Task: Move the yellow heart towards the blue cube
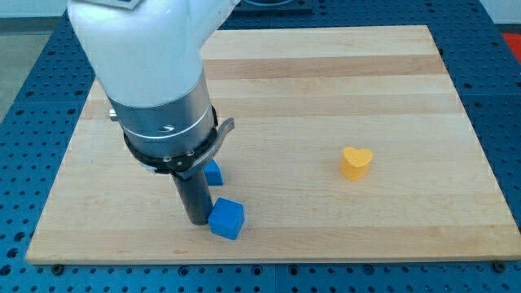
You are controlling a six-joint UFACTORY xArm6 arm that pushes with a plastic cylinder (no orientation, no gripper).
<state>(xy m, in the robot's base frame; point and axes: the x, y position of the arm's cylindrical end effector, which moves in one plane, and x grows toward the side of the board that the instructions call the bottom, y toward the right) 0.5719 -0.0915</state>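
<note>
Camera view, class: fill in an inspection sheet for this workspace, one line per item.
Surface: wooden board, lying on a blue perforated table.
Job's things: yellow heart at the view's right; blue cube at bottom centre.
Clutter: second blue block, partly hidden behind the rod.
Grippers: none; my tip sits just left of the blue cube, far from the heart.
Cables: nothing seen.
Surroundings: grey floor at the top left, something red at the top right edge.

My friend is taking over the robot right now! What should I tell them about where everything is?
My tip is down on the board, right beside the blue cube, on its left in the view.
A second blue block sits just above, partly hidden behind the rod.
The yellow heart rests alone, far to the view's right.
Done: nothing visible; the heart is still well apart from the cube.
Left: get round to the heart's right side and push it leftward toward the cube.
</note>
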